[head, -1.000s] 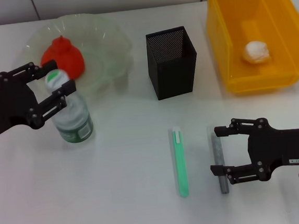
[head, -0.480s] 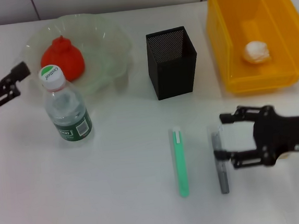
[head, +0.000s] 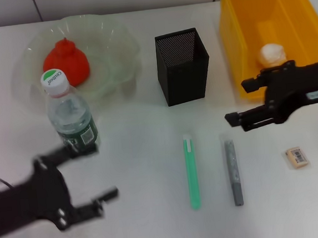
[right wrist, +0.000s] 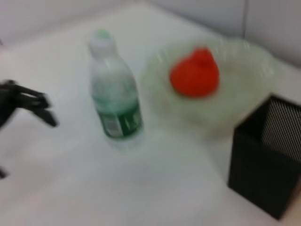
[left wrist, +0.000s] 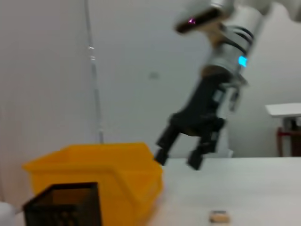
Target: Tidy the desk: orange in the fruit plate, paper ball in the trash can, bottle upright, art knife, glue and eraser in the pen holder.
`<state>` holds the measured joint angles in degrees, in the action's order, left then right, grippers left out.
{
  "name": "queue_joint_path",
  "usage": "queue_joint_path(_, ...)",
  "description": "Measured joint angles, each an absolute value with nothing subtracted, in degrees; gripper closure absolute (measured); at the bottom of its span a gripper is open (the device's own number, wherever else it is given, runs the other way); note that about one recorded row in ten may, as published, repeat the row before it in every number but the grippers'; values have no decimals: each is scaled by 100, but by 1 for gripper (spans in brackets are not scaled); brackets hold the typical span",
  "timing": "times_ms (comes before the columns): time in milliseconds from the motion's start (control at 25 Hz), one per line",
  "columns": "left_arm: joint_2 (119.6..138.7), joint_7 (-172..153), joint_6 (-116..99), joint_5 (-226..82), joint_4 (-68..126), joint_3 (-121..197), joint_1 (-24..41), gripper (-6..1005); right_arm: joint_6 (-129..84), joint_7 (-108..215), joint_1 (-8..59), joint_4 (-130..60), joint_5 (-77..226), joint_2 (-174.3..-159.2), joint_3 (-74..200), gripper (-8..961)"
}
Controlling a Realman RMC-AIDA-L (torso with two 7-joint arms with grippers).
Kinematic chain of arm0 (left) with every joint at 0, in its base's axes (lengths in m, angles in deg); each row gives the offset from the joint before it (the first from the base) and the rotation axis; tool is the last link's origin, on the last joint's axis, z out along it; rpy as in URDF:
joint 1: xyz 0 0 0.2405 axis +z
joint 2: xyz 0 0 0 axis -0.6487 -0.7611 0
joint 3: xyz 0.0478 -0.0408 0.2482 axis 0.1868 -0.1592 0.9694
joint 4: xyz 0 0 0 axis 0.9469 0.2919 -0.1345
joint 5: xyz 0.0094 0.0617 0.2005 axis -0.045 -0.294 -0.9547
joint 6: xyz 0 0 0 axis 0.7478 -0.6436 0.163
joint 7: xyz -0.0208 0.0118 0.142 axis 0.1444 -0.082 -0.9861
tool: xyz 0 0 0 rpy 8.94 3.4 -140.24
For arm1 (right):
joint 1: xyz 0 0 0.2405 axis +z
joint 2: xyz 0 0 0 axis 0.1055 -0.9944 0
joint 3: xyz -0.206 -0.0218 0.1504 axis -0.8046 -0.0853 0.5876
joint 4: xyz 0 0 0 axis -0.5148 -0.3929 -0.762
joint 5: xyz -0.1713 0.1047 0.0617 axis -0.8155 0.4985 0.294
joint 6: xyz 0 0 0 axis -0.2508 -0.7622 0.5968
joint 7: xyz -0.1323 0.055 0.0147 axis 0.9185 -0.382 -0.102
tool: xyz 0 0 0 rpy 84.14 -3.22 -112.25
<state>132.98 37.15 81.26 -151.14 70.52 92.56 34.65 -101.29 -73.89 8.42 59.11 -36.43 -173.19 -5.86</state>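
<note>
Standing free, bottle [head: 69, 117]; left jaws [head: 78, 179] withdrawn.

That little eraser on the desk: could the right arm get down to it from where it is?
Probably yes. The eraser lies alone on bare desk, apart from the grey stick. The right gripper, jaws open, hangs just beyond it with nothing between them.

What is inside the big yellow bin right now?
A white paper ball lies in the trash can. The right gripper, open and empty, hangs in front of the bin and covers part of its front wall, so the floor there is hidden.
</note>
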Motion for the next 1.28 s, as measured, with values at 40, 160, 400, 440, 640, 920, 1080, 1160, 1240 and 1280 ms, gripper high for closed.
queue_joint_path(40, 13299, 3389, 8106, -15174, 6729, 9349, 3400, 187, -10138, -8267, 1135, 6182, -4501, -17317, -1127, 117)
queue_joint_path(160, 13295, 3201, 8102, -15226, 6491, 9365, 3319, 186, -10143, -9235, 1675, 6091, -5365, -17325, -1845, 118)
queue_joint_path(400, 13278, 3187, 8096, -15230, 6409, 9375, 3240, 186, -9768, -10028, 2460, 5247, -5824, -17358, -2748, 118)
queue_joint_path(440, 13280, 3180, 8087, -15231, 6406, 9377, 3238, 186, -9511, -10141, 2661, 4887, -5767, -17366, -2912, 118)
queue_joint_path(640, 13283, 3172, 8042, -15231, 6398, 9379, 3246, 186, -9292, -10271, 2985, 4339, -5621, -17373, -3126, 118)
queue_joint_path(920, 13280, 3162, 8019, -15231, 6323, 9379, 3231, 186, -9117, -10557, 3430, 3581, -5631, -17384, -3385, 119)
queue_joint_path(1080, 13278, 3157, 8019, -15231, 6320, 9379, 3221, 186, -8935, -10633, 3628, 3217, -5613, -17388, -3511, 119)
queue_joint_path(1160, 13277, 3152, 8014, -15230, 6313, 9359, 3220, 187, -8830, -10656, 3696, 3085, -5569, -17394, -3619, 119)
queue_joint_path(1240, 13277, 3152, 8012, -15230, 6310, 9357, 3221, 187, -8792, -10661, 3711, 3057, -5534, -17394, -3661, 119)
queue_joint_path(1280, 13277, 3152, 8010, -15230, 6305, 9356, 3223, 187, -8752, -10663, 3713, 3048, -5496, -17394, -3695, 120)
